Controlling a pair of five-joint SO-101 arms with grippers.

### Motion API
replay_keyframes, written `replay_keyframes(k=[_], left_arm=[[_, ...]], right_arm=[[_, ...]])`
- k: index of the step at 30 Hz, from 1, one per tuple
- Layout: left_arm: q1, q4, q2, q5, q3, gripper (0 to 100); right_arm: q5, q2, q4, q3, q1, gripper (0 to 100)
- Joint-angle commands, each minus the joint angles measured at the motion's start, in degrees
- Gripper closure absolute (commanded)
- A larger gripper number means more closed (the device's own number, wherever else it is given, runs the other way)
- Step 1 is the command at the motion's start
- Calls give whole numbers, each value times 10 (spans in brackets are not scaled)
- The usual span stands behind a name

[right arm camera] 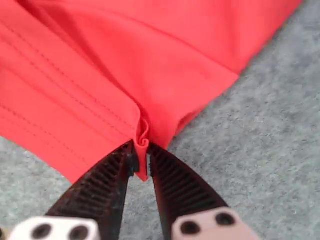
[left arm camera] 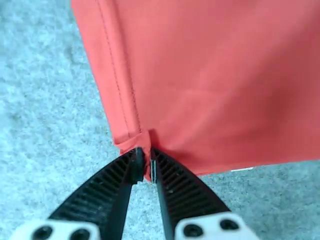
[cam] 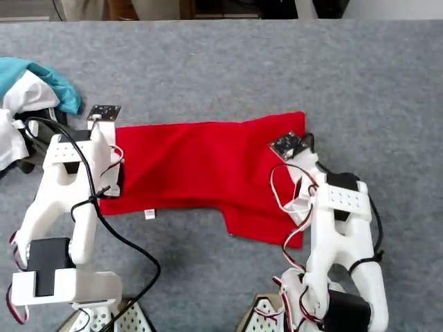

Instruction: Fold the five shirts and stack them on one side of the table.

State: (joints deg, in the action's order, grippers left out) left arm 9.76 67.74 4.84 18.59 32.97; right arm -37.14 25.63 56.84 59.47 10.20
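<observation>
Red shirt (cam: 201, 166) spans between the hands, with the left hand (left arm camera: 145, 167) and right hand (right arm camera: 141, 162) each clamped on an edge. Other shirts (cam: 31, 93) lie bunched near the left hand, apparently still unfolded.

Grey felt-covered tbl (cam: 221, 62) w/ dim furniture (cam: 187, 8) past far edge.

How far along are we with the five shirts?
Nothing looks finished yet. In hand: the red shirt lies on the table, left gripper and right gripper each with jaws shut on an edge. Left: complete this fold, then the teal and white pile at the table's edge.
</observation>
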Motion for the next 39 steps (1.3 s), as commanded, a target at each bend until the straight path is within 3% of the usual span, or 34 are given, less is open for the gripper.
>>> replay_keyframes(k=[1,11,17,19,22,28,32,35,37,39], left_arm=[[-2,-4,22,-2,7,981],[44,-54,22,-3,23,981],[11,-41,22,21,25,973],[-8,-30,22,24,26,919],[-15,-9,24,23,19,829],[30,40,26,26,-34,836],[55,105,29,26,-97,962],[62,133,24,20,-156,980],[59,111,22,-30,-197,979],[42,65,15,-89,-226,981]], right_arm=[[-8,19,4,5,10,997],[-6,20,4,13,11,997],[-7,20,4,9,10,995],[-11,20,8,8,7,984],[-11,20,17,5,11,885],[-64,89,114,-39,10,695],[-54,169,142,-68,18,758],[-6,191,127,-109,15,998],[32,173,91,-141,-3,918],[69,133,48,-176,-34,935]])
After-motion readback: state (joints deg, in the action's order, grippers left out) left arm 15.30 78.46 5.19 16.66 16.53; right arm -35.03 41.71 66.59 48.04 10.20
